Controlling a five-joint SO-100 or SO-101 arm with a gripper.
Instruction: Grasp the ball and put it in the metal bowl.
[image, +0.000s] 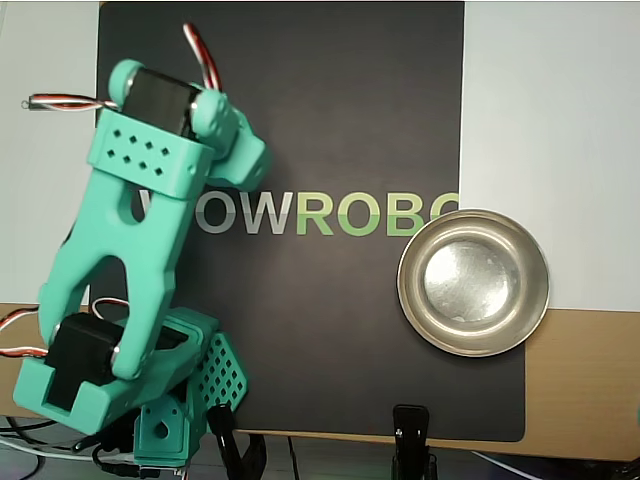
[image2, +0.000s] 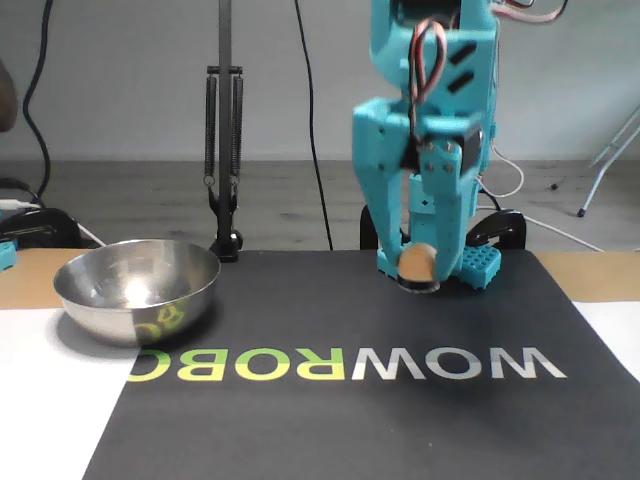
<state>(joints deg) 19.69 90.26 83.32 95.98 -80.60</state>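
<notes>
Ball (image2: 416, 262) clamped in end effector (image2: 417, 266), well apart from metal bowl (image2: 137, 288).

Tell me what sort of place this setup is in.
Probably a hobby or lab workbench for robot practice, not a kitchen. A teal 3D-printed arm stands clamped at the edge of a black printed mat, its gripper holding a ball, with a metal bowl nearby and loose cables along a plain wall.
</notes>
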